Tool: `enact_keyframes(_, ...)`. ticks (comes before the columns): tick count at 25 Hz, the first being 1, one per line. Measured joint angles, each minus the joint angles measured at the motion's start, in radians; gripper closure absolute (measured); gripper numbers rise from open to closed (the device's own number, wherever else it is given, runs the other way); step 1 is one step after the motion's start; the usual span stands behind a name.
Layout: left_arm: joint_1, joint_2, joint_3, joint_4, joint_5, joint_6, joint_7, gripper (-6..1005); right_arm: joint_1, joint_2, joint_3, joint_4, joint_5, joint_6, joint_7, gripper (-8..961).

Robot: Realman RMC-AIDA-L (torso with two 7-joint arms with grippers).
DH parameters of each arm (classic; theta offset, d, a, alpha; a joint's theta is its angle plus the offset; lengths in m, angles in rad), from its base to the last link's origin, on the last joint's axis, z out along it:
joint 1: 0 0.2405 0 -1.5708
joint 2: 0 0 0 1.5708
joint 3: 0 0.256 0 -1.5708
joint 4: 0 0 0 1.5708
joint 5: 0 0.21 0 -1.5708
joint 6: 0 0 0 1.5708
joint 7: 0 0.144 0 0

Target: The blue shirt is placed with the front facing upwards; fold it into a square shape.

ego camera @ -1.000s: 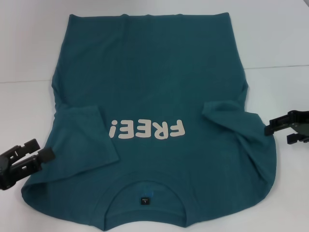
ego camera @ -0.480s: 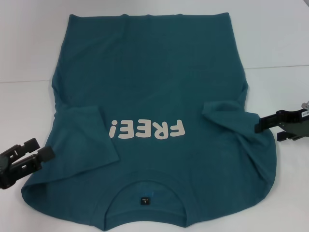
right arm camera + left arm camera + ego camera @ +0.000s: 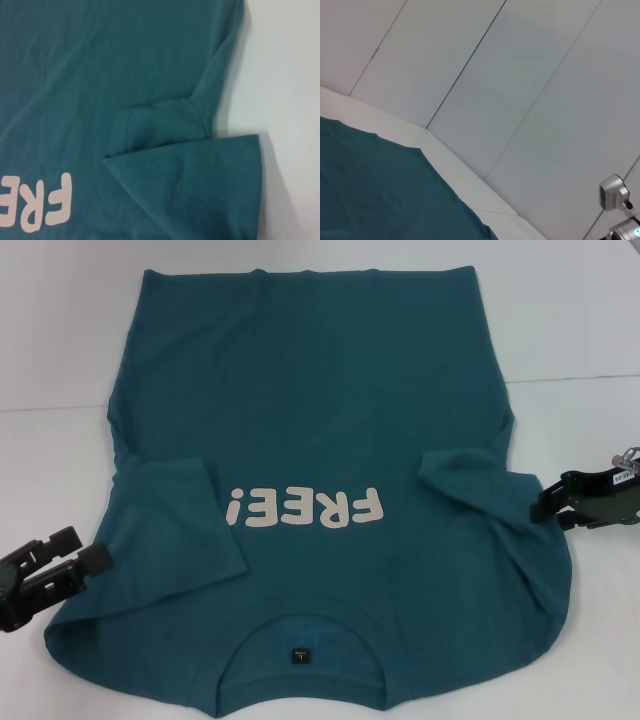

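The blue shirt (image 3: 310,420) lies flat on the white table, front up, with its collar (image 3: 300,640) nearest me and the cream letters "FREE!" (image 3: 305,508) across the chest. Both short sleeves are folded in over the body: one on the left (image 3: 180,520) and one on the right (image 3: 470,480). My left gripper (image 3: 88,548) hovers open at the shirt's near left edge, holding nothing. At the shirt's right edge, beside the folded sleeve, my right gripper (image 3: 548,502) is closing. The right wrist view looks down on that sleeve fold (image 3: 190,165) and the letters (image 3: 45,205).
Bare white table (image 3: 580,320) shows on both sides of the shirt and beyond its hem. In the left wrist view, a corner of the shirt (image 3: 370,180) lies on the table before grey wall panels (image 3: 520,100).
The right gripper has moved left toward the shirt's right edge and turned at the wrist. The left gripper and the shirt have stayed still.
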Motion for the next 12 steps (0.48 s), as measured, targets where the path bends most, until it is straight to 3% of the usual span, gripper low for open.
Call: enact_keyframes(12,0.001,0.000,0.000,0.000,0.000,0.000,0.000,71,-0.004,-0.003,-0.009,0.001,0.000,0.001,0.007,819)
